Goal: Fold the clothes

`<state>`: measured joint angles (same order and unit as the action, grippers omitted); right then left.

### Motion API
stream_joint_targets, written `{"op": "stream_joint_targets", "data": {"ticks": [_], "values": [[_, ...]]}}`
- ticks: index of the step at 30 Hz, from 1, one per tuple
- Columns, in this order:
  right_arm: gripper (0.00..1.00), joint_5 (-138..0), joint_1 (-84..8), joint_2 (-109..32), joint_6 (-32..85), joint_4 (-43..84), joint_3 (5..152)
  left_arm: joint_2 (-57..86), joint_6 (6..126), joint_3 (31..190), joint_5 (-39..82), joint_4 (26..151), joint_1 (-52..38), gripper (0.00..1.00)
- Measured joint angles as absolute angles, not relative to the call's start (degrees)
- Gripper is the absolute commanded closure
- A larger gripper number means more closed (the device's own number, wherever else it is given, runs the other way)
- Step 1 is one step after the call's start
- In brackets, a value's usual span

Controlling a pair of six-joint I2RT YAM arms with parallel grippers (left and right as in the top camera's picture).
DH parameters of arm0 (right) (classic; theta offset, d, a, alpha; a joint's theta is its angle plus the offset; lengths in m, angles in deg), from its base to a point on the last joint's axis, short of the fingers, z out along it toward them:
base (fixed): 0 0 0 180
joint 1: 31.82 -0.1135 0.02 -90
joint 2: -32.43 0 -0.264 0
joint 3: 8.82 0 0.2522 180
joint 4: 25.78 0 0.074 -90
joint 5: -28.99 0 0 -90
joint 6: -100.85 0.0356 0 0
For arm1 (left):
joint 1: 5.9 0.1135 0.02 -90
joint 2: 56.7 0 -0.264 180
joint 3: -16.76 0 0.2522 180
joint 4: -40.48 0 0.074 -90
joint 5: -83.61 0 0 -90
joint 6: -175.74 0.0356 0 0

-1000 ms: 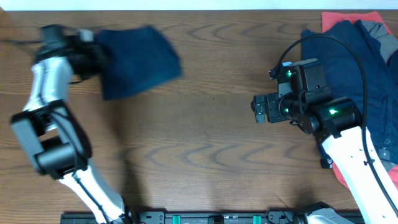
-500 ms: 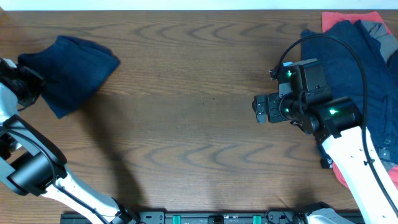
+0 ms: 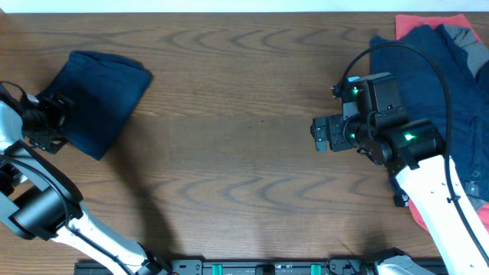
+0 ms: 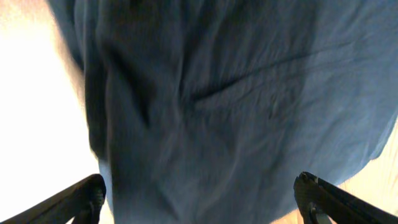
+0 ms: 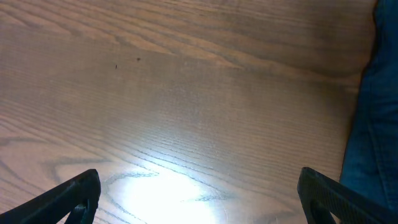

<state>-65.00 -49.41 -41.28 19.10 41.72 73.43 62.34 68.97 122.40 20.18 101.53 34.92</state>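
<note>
A folded dark navy garment (image 3: 99,95) lies on the table's left end. My left gripper (image 3: 55,121) stands open at its left edge. In the left wrist view the navy cloth (image 4: 217,93) fills the frame, and the gripper (image 4: 200,202) has its fingers spread wide over it, pinching nothing. The rest of the clothes sit in a pile at the far right: navy pieces (image 3: 447,84), a coral-red piece (image 3: 428,21) and a grey piece (image 3: 467,34). My right gripper (image 3: 316,135) hovers open just left of the pile. Below it (image 5: 199,199) is bare wood, with navy cloth (image 5: 380,124) at the right edge.
The wooden table (image 3: 244,99) runs between the folded garment and the pile. A black cable (image 3: 428,69) loops over the right arm above the pile. A rail (image 3: 267,267) lines the front edge.
My left arm swung the folded navy garment from the upper left out to the table's left end, then opened and let it go. The right arm has not moved.
</note>
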Motion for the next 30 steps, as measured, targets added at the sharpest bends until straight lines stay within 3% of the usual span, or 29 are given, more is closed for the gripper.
{"op": "stream_joint_targets", "data": {"ticks": [7, 14, 23, 30], "values": [[0.01, -65.2, -49.4, -41.3, 19.1, 42.0, 73.4, 58.5, 68.2, 122.1, 20.2, 108.0, 34.7, 0.02], [0.01, -65.5, -49.4, -41.3, 19.1, 40.1, 73.4, 45.3, 69.2, 122.1, 20.2, 110.0, 30.9, 0.02], [0.01, -65.6, -49.1, -44.8, 19.1, 27.5, 73.5, 35.0, 76.0, 122.2, 18.8, 111.6, 5.2, 0.02], [0.01, -65.9, -45.6, -50.6, 19.6, 26.7, 73.5, 35.9, 77.7, 122.0, 7.7, 125.2, -10.8, 0.02]]}}
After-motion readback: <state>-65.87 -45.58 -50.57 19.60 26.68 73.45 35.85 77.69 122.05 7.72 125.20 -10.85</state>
